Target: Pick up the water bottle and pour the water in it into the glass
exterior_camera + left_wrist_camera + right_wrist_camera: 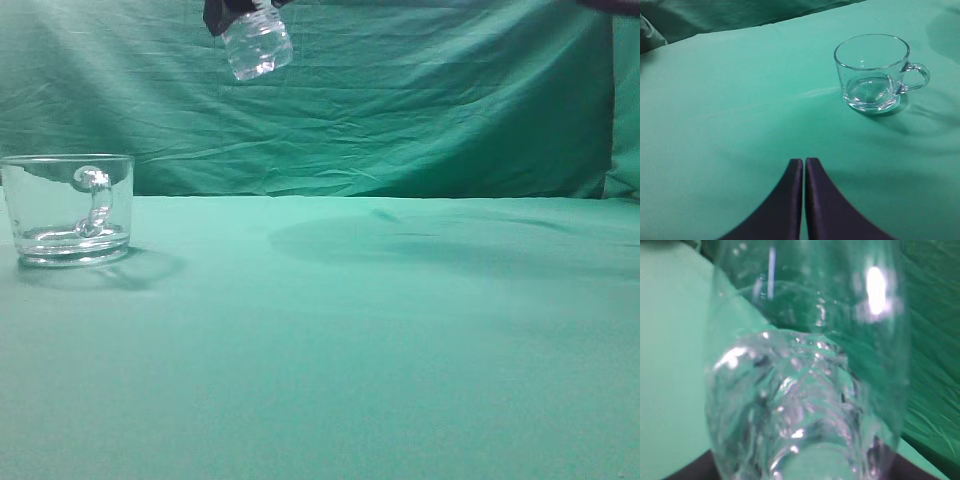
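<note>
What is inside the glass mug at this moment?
The glass mug looks empty in the left wrist view: only its thick clear base and reflections show, no visible water line. In the exterior view the handle shows through the wall. A thin film at the bottom cannot be ruled out.

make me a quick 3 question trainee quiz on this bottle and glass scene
1. True or false: the glass lies tipped on its side on the green cloth.
2. In the exterior view, where is the water bottle?
A. standing beside the glass
B. held high in the air, up and to the right of the glass
C. lying flat on the cloth
3. Fill in: the fingers of the left gripper are pressed ____ with nothing between them.

Key
1. False. It stands upright, handle out to one side.
2. B. Only its lower part shows at the top edge, under a dark gripper.
3. together
</note>
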Motion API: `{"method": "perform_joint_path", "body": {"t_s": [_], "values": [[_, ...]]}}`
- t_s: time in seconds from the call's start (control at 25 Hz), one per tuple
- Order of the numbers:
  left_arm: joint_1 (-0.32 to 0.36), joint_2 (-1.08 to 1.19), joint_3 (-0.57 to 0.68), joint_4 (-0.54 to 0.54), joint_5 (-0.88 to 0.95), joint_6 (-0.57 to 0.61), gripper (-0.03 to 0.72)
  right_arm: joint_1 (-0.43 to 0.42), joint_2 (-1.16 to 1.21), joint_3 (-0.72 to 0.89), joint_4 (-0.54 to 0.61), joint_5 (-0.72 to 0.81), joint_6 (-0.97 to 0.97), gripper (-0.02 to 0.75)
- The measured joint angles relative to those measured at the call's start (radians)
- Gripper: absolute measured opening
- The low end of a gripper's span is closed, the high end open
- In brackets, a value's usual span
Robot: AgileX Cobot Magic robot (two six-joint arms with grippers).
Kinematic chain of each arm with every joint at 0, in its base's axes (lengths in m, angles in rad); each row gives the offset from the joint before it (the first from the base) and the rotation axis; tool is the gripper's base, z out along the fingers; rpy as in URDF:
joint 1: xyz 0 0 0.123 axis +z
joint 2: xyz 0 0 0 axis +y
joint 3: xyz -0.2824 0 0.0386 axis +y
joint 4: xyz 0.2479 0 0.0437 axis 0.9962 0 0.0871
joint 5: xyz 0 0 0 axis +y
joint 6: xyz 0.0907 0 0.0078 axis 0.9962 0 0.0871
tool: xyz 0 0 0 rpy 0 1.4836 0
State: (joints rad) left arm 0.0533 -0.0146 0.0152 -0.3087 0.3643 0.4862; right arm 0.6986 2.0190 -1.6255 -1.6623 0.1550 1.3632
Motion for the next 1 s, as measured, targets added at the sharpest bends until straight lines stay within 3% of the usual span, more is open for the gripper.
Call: {"method": "perform_joint_path", "body": {"t_s": [0.4,0.8,1.0], "values": [[0.000,0.000,0.000,0.000,0.000,0.000,0.000,0.000,-0.228,0.268,0.096,0.145,0.034,0.308],[0.000,0.000,0.000,0.000,0.000,0.000,0.000,-0.002,-0.430,0.564,0.074,0.161,0.191,0.308],[0.000,0.000,0.000,0.000,0.000,0.000,0.000,-0.076,-0.487,0.674,0.056,0.114,0.243,0.308]]}}
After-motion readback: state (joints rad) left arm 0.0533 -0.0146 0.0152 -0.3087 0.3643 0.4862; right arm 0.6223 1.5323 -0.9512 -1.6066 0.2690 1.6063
